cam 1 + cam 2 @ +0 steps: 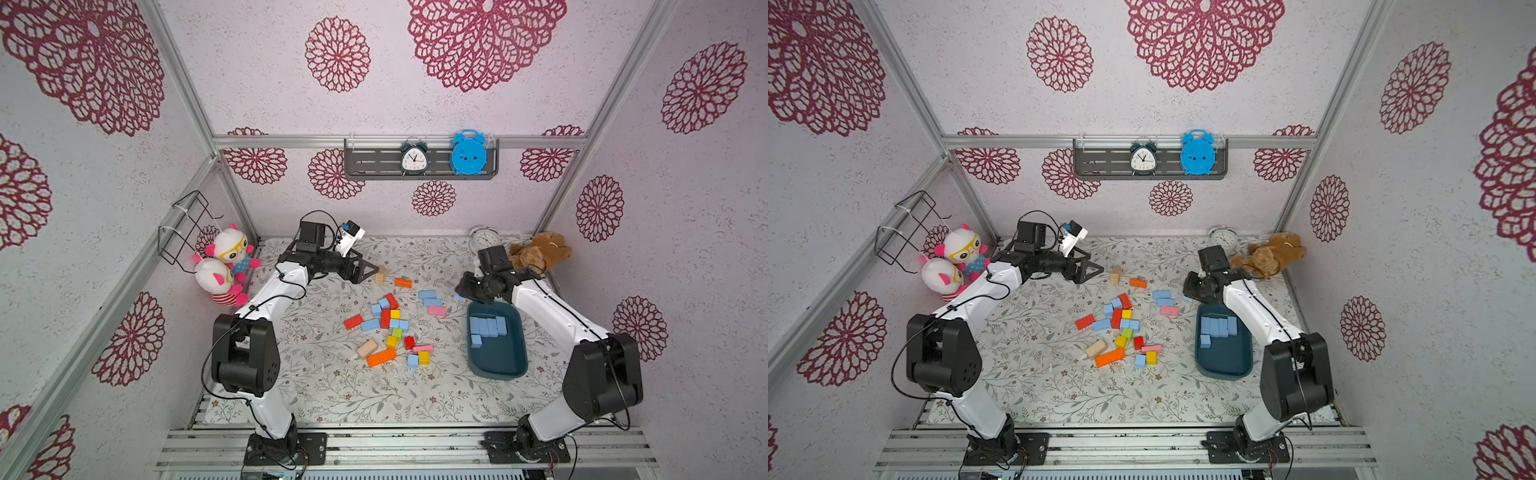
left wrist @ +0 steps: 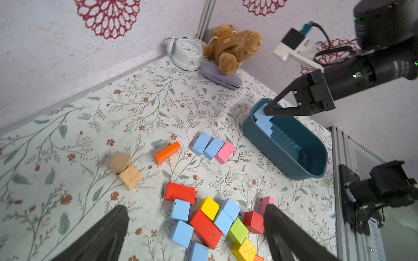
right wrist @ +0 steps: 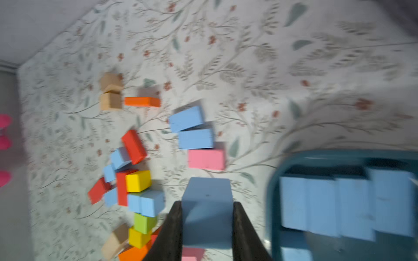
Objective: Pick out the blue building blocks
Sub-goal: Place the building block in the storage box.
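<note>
R claw [image 3: 207, 203] pinching one blue block [image 3: 207, 192], over the mat [image 1: 332, 399] just off the tub's [image 1: 496, 372] far corner. L claw [image 2: 195, 210] spread wide, nothing in it, by two tan blocks [image 1: 380, 276] near the back edge. Other blue blocks [image 1: 394, 323] in the mixed pile mid-mat; blue pair [image 1: 428, 298] tight against a pink block [image 1: 437, 311]; blue row [image 1: 487, 326] at the tub's far end. Front of mat & left side: open room.
</note>
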